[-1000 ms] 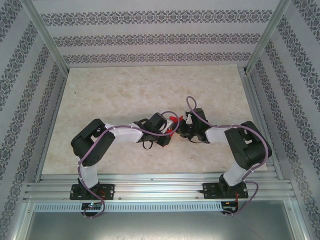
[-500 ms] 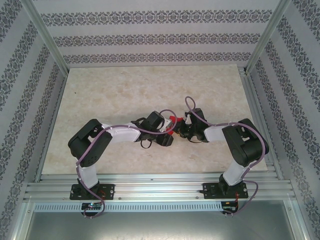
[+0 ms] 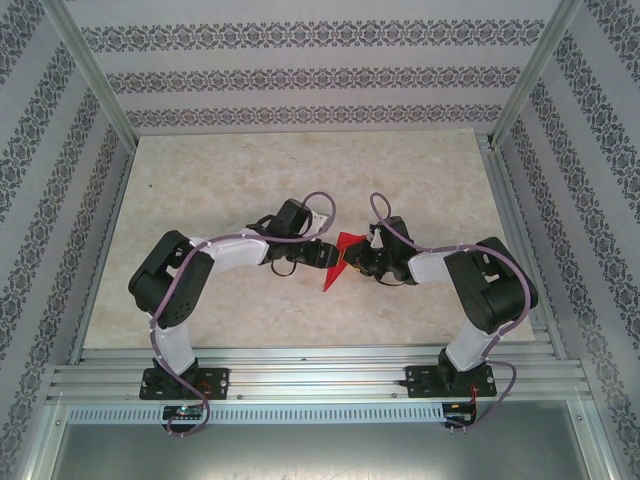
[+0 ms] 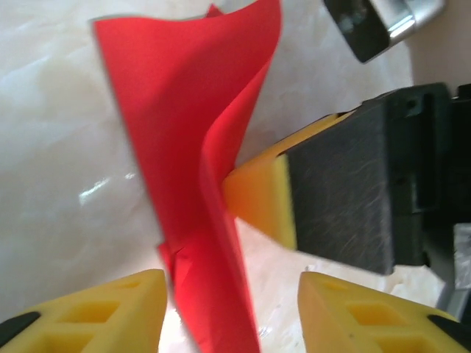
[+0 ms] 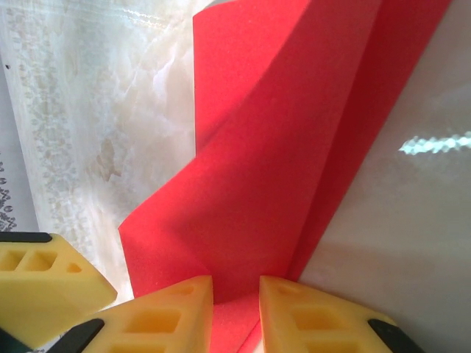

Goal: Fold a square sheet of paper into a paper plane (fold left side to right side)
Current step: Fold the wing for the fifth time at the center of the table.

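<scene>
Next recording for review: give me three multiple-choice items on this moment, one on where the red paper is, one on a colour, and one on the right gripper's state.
1. Where is the red paper?
A. At the far left corner
B. In the middle of the table
C. On the front metal rail

2. What colour are the fingertips of the right gripper?
A. Yellow
B. Blue
C. White

3. How is the right gripper?
A. Open, away from the paper
B. Partly open, pressed on the paper
C. Shut on nothing

Answers:
1. B, the paper sits between the left gripper and the right gripper.
2. A, the right wrist view shows yellow tips.
3. B, the tips press on the paper with a small gap between them.
</scene>
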Robot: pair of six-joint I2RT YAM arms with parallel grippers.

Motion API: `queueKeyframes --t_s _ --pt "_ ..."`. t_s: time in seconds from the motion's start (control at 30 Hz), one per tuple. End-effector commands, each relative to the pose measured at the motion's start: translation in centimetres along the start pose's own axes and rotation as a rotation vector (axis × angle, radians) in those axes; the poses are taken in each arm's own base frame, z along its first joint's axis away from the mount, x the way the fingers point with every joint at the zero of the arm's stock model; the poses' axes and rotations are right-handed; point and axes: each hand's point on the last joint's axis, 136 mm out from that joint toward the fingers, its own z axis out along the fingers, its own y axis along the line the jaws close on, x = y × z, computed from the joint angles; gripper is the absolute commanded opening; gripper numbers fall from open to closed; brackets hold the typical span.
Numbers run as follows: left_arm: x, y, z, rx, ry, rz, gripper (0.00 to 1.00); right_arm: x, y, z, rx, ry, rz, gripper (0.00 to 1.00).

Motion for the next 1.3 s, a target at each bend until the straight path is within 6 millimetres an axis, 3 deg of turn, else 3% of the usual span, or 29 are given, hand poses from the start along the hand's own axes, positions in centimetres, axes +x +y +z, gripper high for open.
queueKeyframes --t_s 0.0,0.23,0.63,0.83,1.07,1.27 --pt "0.0 -0.8 1.3 0.089 0.039 -0.019 0.48 -0.3 0.1 0.3 -0.002 -0.009 -0.009 0.24" --pt "0.2 -0.4 2.6 0.109 0.060 -0.038 0.44 -0.4 0.1 0.1 -0.003 -0.013 -0.007 0.24" --pt "0.3 1.3 4.1 0.055 0.075 -0.053 0.16 -0.5 0.0 -0.3 -0.003 -0.020 -0.006 0.24" --pt "0.1 2.6 3.6 -0.014 0.061 -0.059 0.19 -0.5 -0.2 -0.3 0.002 -0.018 -0.004 0.24" --pt "-1.6 0.6 1.0 0.068 -0.014 -0.047 0.23 -0.4 -0.2 -0.2 0.004 -0.016 -0.002 0.24" --pt "-3.0 0.6 -1.4 0.074 -0.075 -0.055 0.27 -0.5 -0.1 -0.3 0.002 -0.017 -0.004 0.25"
